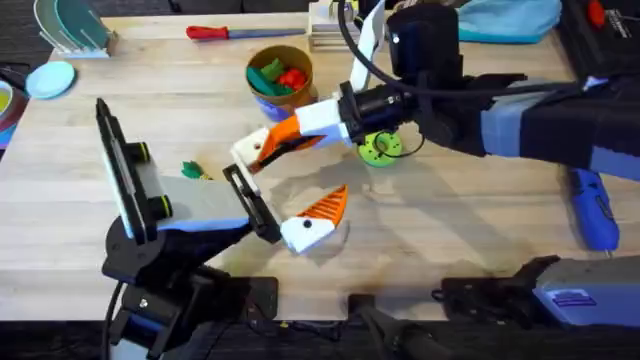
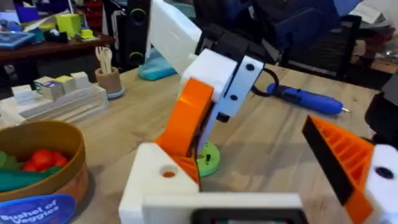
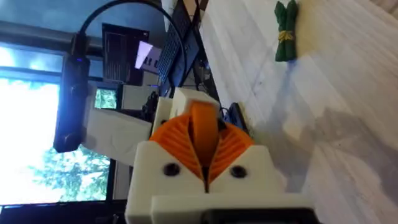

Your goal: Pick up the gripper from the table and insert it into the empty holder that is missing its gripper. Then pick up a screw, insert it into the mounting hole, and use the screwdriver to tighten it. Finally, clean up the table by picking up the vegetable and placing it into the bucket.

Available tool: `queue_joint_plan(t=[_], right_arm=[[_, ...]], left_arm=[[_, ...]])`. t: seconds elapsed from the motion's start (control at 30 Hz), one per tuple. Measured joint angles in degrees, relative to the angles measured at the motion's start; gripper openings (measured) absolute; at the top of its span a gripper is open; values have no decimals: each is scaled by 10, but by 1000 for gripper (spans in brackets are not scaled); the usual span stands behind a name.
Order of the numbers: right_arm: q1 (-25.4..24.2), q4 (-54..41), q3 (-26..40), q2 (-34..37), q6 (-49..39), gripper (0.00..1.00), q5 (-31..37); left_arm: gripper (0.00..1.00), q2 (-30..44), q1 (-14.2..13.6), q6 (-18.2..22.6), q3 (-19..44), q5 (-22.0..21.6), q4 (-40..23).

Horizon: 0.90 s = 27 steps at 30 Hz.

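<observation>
My right gripper (image 1: 292, 134) is shut on the orange gripper piece (image 1: 270, 143) and holds its lower end against the white empty holder (image 1: 250, 152) of my left gripper. In the left wrist view the gripper piece (image 2: 186, 124) slants down onto the holder (image 2: 163, 173). In the right wrist view the gripper piece (image 3: 202, 121) sits between my shut fingers. My left gripper (image 1: 290, 185) stands open, with one orange ribbed finger (image 1: 326, 205) on its other side. The vegetable (image 1: 193, 170) lies left of it. The bucket (image 1: 278, 80) and the screwdriver (image 1: 212, 32) are at the back.
A green disc (image 1: 380, 148) lies under the right arm. A blue power driver (image 1: 590, 205) rests at the right edge. Toy vegetables fill the bucket (image 2: 37, 162). A light blue dish (image 1: 50, 78) and a rack sit at the far left.
</observation>
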Motion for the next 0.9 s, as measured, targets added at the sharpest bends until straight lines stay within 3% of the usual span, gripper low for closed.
queue_joint_plan(t=[0.57, 0.9], right_arm=[[21, 8, 0, 0, 27, 10, 59], [25, 9, 0, 0, 29, 167, 71]], left_arm=[[992, 0, 0, 3, 0, -42, -30], [992, 0, 0, 4, 0, -50, -33]])
